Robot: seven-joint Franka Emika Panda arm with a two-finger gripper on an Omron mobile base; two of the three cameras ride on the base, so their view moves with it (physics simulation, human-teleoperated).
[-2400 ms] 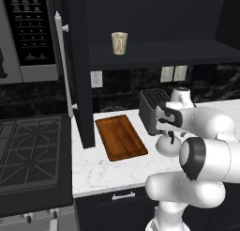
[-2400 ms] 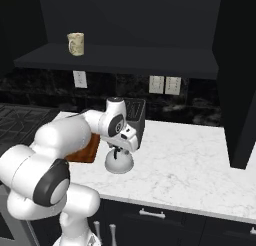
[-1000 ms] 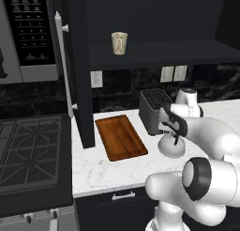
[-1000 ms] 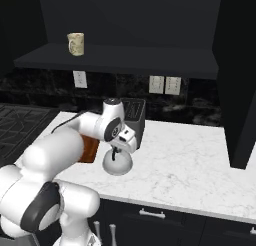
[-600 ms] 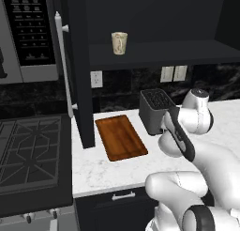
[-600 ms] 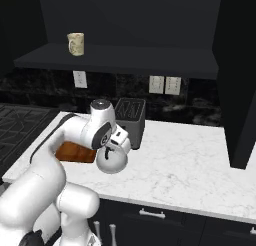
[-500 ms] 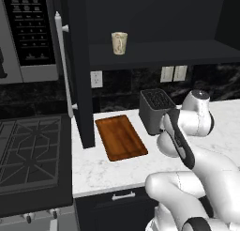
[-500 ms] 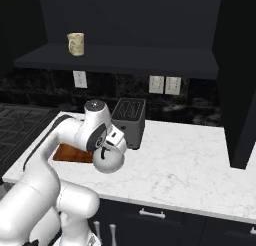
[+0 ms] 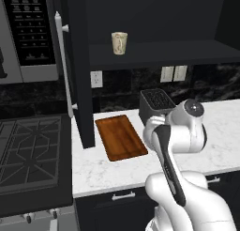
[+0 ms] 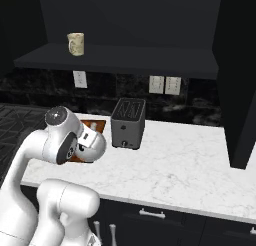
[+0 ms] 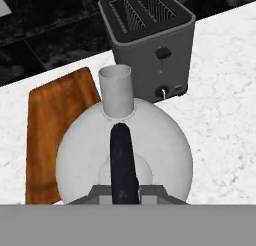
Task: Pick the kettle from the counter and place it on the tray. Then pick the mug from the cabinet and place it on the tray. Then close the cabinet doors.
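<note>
Seen from straight above in the hand view, the white kettle hangs with its spout toward the toaster. My gripper is shut on its thin black handle. The kettle hovers above the white counter, overlapping the right edge of the reddish-brown tray. In the right base view the kettle peeks out beside my arm, next to the tray. The tray lies bare. The cream mug stands on the open cabinet's shelf.
A boxy grey toaster stands beside the tray, to its right. The left cabinet door hangs open over the tray's left edge; the right door is open too. A black stovetop and microwave lie left.
My arm has swung left with the kettle in its grip, from the counter in front of the toaster toward the tray's right edge. The mug and tray have not moved.
</note>
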